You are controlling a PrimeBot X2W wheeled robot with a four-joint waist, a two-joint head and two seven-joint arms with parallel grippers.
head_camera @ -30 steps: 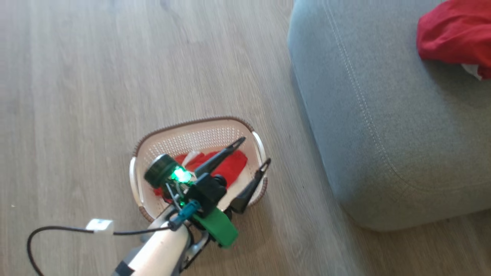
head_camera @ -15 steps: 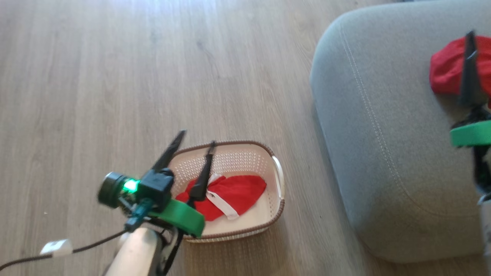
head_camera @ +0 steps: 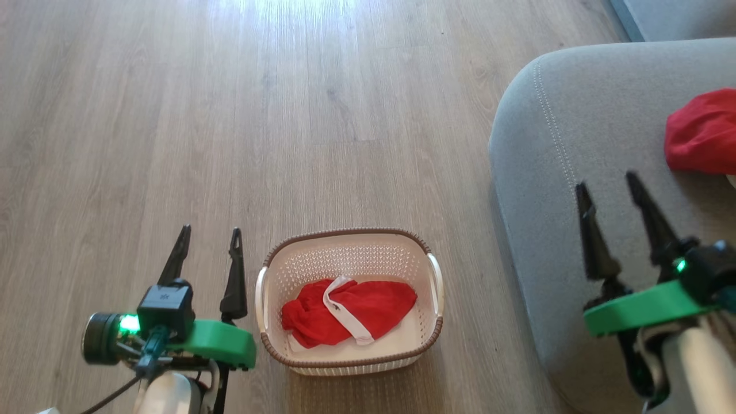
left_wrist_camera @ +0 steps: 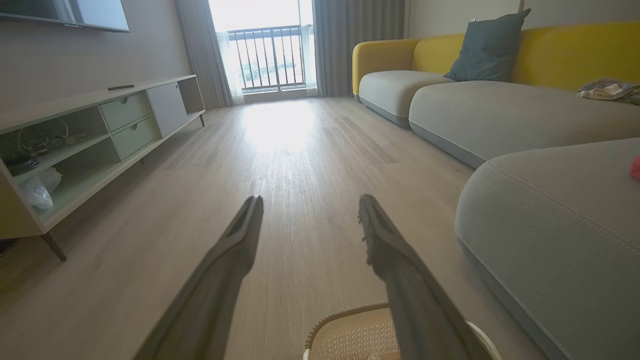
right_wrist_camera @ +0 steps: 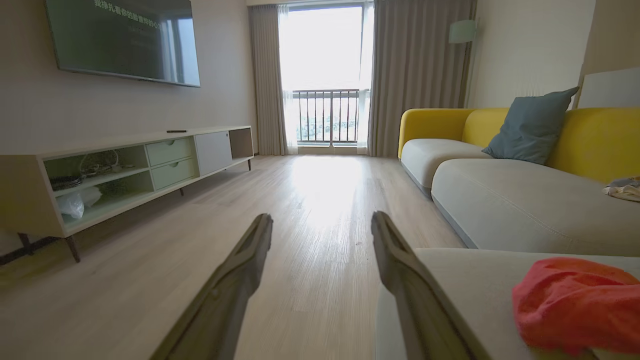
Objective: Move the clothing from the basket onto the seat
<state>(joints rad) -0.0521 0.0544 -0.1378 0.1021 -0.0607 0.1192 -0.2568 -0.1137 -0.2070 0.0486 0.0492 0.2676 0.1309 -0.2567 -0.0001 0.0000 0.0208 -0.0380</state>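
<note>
The cream basket stands on the wood floor, holding a red garment with a white band. A plain red garment lies on the grey seat at the right, also seen in the right wrist view as a red heap on the seat. My left gripper hovers open and empty just left of the basket, fingers pointing away over the floor. My right gripper is open and empty above the seat's front part, left of the plain red garment. In the left wrist view the basket rim sits below the fingers.
A long grey and yellow sofa with a blue cushion runs along the right. A low TV cabinet stands at the left wall. Bare wood floor stretches ahead toward the balcony window.
The head camera has swung, shifting the whole picture. My left gripper has come off the basket to its left side. My right gripper has drawn back from the red garment on the seat.
</note>
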